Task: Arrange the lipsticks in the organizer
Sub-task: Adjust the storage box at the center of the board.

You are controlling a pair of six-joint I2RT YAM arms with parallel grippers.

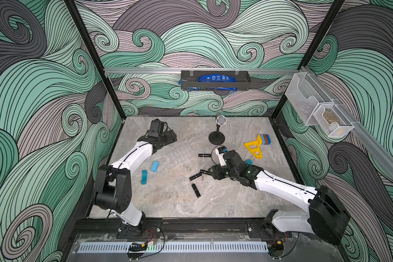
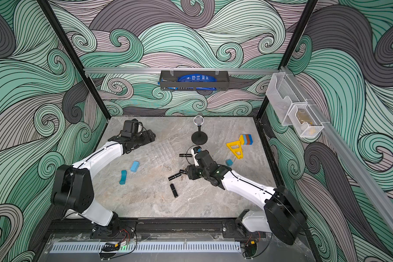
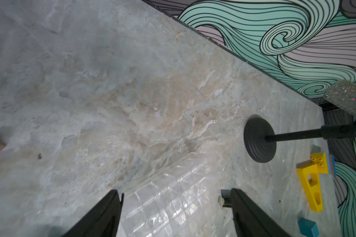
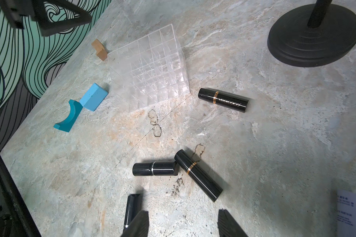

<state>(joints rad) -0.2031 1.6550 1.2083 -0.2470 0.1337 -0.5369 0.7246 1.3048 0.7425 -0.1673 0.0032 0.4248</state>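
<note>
four lipsticks (image 4: 223,100) lay flat on table (image 4: 275,143), none in organizer (image 4: 148,67) | r gripper (image 4: 183,215) spread, empty, just above them | l gripper (image 3: 175,194) spread, empty, by organizer | risk: touching pair could roll apart w/ off-centre pinch

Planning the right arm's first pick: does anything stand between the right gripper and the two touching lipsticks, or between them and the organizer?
Nothing visible does. Only bare table separates the right gripper from the touching lipsticks, and only its stained surface lies between them and the organizer. A lone lipstick lies beside that path.
</note>
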